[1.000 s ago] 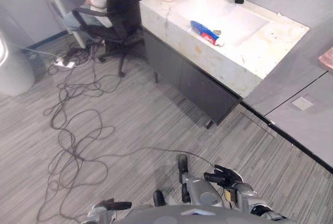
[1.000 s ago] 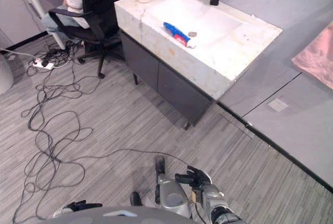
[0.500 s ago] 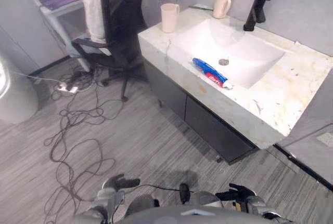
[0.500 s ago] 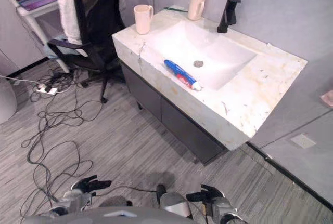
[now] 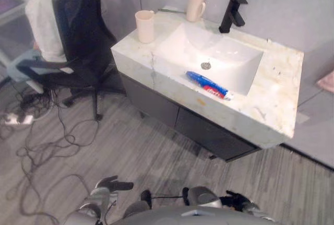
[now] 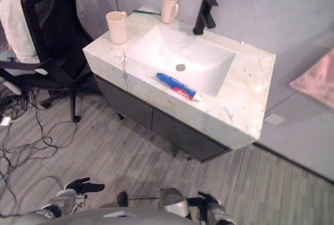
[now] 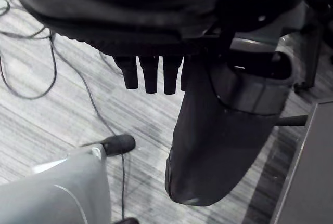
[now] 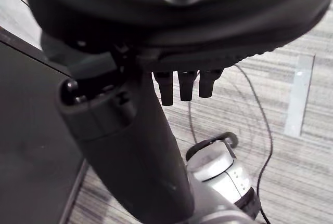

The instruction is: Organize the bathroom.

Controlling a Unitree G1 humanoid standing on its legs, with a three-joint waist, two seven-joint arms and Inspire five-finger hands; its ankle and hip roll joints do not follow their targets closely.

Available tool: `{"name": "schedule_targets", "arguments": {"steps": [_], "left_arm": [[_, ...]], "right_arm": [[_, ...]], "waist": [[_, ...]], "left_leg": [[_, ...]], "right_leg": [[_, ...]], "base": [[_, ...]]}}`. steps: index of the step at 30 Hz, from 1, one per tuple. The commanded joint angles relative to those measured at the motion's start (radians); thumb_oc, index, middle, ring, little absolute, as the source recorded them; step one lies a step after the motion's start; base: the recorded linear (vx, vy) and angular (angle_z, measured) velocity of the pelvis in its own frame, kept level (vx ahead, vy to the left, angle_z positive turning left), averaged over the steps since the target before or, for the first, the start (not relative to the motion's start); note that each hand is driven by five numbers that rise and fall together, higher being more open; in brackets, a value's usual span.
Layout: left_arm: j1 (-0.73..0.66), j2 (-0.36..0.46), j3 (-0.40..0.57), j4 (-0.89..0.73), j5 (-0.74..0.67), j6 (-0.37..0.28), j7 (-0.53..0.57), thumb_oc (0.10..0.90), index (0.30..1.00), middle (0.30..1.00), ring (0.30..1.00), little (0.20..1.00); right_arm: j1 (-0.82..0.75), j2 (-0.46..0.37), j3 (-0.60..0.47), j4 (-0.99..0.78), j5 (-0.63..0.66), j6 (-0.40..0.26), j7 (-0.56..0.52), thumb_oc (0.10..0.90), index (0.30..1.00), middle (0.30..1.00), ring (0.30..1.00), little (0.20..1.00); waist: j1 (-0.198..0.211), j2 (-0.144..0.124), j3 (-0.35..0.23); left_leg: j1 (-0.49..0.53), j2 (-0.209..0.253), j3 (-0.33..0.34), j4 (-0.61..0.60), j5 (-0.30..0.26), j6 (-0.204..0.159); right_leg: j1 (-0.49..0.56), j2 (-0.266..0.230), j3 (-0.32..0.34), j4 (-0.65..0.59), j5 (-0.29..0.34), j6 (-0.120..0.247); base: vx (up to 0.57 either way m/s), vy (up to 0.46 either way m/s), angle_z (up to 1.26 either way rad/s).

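A blue and red toothpaste tube (image 5: pixel 209 85) lies on the front rim of the top, along the front edge of the white sink basin (image 5: pixel 229 58), its white cap toward the basin's front right corner, near the drain (image 5: pixel 205 66). The basin is set in a marble vanity top (image 5: pixel 279 86) over dark cabinet doors (image 5: pixel 156 107). Two cream mugs stand on the top: one mug (image 5: pixel 144 25) at the left front corner, the other mug (image 5: pixel 195 6) at the back edge, with a thin toothbrush (image 5: pixel 169 11) lying flat on the top between them near the back left corner. A black faucet (image 5: pixel 231 12) stands at the back edge behind the basin.

Both hands hang low over the grey striped floor (image 5: pixel 156 152), well apart from the vanity and the tube. The left hand (image 5: pixel 108 185) shows at the bottom left, the right hand (image 5: pixel 235 201) at the bottom right.

Compared with half a second ago the whole view has shifted: the vanity now sits more squarely in the head views, and the desk with the laptop has slid out at the left. The tube, mugs and faucet keep their places on the top.

In each wrist view the fingers (image 7: pixel 148 73) point straight and loose with the thumb (image 8: pixel 130 146) standing apart; both hands are relaxed, holding and touching nothing.

A person in a white shirt (image 5: pixel 44 16) sits in a black office chair (image 5: pixel 78 37) left of the vanity, with cables (image 5: pixel 36 141) strewn on the floor.
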Motion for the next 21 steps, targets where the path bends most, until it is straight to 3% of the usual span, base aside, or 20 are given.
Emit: {"name": "schedule_targets", "arguments": {"steps": [1,2,4,6,8,9,10,11,12,14,15,17,19,21], "left_arm": [[0.020,0.037,-0.010,-0.019,0.073,-0.002,-0.010,0.800,0.900,0.900,0.900,0.900],[0.033,0.037,-0.002,-0.001,0.079,0.014,-0.003,0.800,0.900,0.900,0.900,0.900],[0.044,0.037,0.015,0.009,0.073,0.024,0.006,0.800,0.900,0.900,0.900,0.900],[0.053,0.037,0.029,0.013,0.066,0.019,0.008,0.800,0.900,0.900,0.900,0.900],[0.061,0.035,0.038,0.012,0.052,-0.005,0.016,0.800,0.900,0.900,0.900,0.900],[0.062,0.031,0.033,0.009,0.053,-0.028,0.026,0.800,0.900,0.900,0.900,0.900],[0.063,0.025,0.025,0.004,0.046,-0.050,0.045,0.800,0.900,0.900,0.900,0.900],[0.066,0.018,0.021,-0.003,0.034,-0.059,0.068,0.800,0.900,0.900,0.900,0.900],[0.063,0.009,0.010,-0.008,0.048,-0.072,0.085,0.800,0.900,0.900,0.900,0.900],[0.075,0.003,0.005,-0.021,0.057,-0.081,0.093,0.800,0.900,0.900,0.900,0.900],[0.082,0.005,0.000,-0.036,0.041,-0.087,0.079,0.800,0.900,0.900,0.900,0.900],[0.095,0.010,0.002,-0.052,0.031,-0.093,0.074,0.800,0.900,0.900,0.900,0.900],[0.102,0.015,0.004,-0.059,0.004,-0.092,0.069,0.800,0.900,0.900,0.900,0.900],[0.094,0.033,0.016,-0.058,0.008,-0.093,0.055,0.800,0.900,0.900,0.900,0.900]], "right_arm": [[0.019,-0.034,-0.021,-0.030,0.006,-0.037,0.002,0.800,0.900,0.900,0.900,0.900],[0.030,-0.048,-0.041,-0.032,-0.055,-0.058,0.050,0.800,0.900,0.900,0.900,0.900],[0.024,-0.046,-0.039,-0.029,-0.095,-0.064,0.065,0.800,0.900,0.900,0.900,0.900],[0.016,-0.036,-0.029,-0.027,-0.104,-0.066,0.060,0.800,0.900,0.900,0.900,0.900],[0.012,-0.021,-0.015,-0.030,-0.107,-0.073,0.055,0.800,0.900,0.900,0.900,0.900],[0.007,-0.011,-0.007,-0.030,-0.101,-0.073,0.051,0.800,0.900,0.900,0.900,0.900],[0.002,-0.007,-0.004,-0.028,-0.096,-0.069,0.057,0.800,0.900,0.900,0.900,0.900],[0.001,-0.006,0.001,-0.026,-0.098,-0.067,0.066,0.800,0.900,0.900,0.900,0.900],[0.006,-0.003,0.003,-0.023,-0.069,-0.062,0.064,0.800,0.900,0.900,0.900,0.900],[0.013,-0.001,0.006,-0.030,-0.046,-0.055,0.052,0.800,0.900,0.900,0.900,0.900],[0.015,-0.002,0.011,-0.037,-0.043,-0.049,0.032,0.800,0.900,0.900,0.900,0.900],[0.013,-0.011,0.022,-0.044,-0.050,-0.041,0.021,0.800,0.900,0.900,0.900,0.900],[0.013,-0.016,0.024,-0.047,-0.042,-0.043,0.023,0.800,0.900,0.900,0.900,0.900],[0.008,-0.026,0.029,-0.042,-0.050,-0.059,0.036,0.800,0.900,0.900,0.900,0.900]], "waist": [[-0.027,0.044,-0.013],[-0.029,0.066,0.009],[-0.020,0.063,0.016],[-0.011,0.049,0.018],[0.003,0.017,0.016],[0.016,-0.009,0.011],[0.027,-0.017,0.014],[0.034,-0.010,0.016],[0.022,-0.010,0.014],[0.026,-0.007,0.003],[0.030,-0.014,0.002],[0.050,-0.018,0.003],[0.063,-0.018,0.004],[0.080,-0.030,-0.009]], "left_leg": [[-0.028,0.081,-0.021,0.011,-0.038,-0.013],[-0.018,0.071,0.055,0.018,-0.068,0.003],[-0.005,0.059,0.118,0.011,-0.074,0.007],[0.008,0.038,0.175,0.001,-0.071,0.003],[0.033,0.001,0.229,-0.027,-0.063,-0.015],[0.038,-0.030,0.266,-0.024,-0.069,-0.022],[0.046,-0.038,0.293,-0.020,-0.078,-0.022],[0.055,-0.034,0.307,-0.031,-0.084,-0.014],[0.067,-0.050,0.269,-0.043,-0.089,-0.006],[0.055,-0.070,0.245,0.007,-0.083,-0.024],[0.004,-0.078,0.215,0.117,-0.026,-0.058],[-0.055,-0.077,0.184,0.205,-0.011,-0.065],[-0.063,-0.070,0.155,0.206,-0.015,-0.061],[-0.024,-0.035,0.101,0.126,-0.055,-0.030]], "right_leg": [[-0.213,0.002,-0.009,0.322,-0.127,0.080],[-0.324,-0.025,-0.023,0.480,-0.058,0.076],[-0.307,-0.047,-0.063,0.429,-0.054,0.078],[-0.246,-0.056,-0.135,0.277,-0.073,0.086],[-0.097,-0.031,-0.243,-0.049,-0.121,0.063],[-0.069,-0.005,-0.325,-0.194,-0.104,0.056],[-0.073,-0.013,-0.387,-0.206,-0.081,0.048],[-0.097,-0.033,-0.395,-0.179,-0.080,0.035],[-0.100,0.002,-0.312,-0.212,-0.066,0.034],[-0.060,0.016,-0.291,-0.226,-0.064,0.023],[-0.032,0.024,-0.249,-0.264,-0.050,0.012],[0.005,0.018,-0.221,-0.270,-0.056,0.002],[0.020,0.019,-0.208,-0.262,-0.068,-0.002],[0.047,0.018,-0.172,-0.276,-0.082,-0.006]], "base": [[0.26,0.487,-0.50],[0.24,0.428,-0.51],[0.23,0.334,-0.93],[0.18,0.134,-1.27],[0.16,0.066,-1.24],[0.10,0.071,-1.45],[0.06,0.077,-1.65],[0.08,0.041,-1.32],[0.10,0.013,-0.98],[0.14,0.036,-0.22],[0.10,0.055,0.28],[0.08,0.124,0.35],[0.08,0.163,-0.59],[0.13,0.292,-1.10]]}}
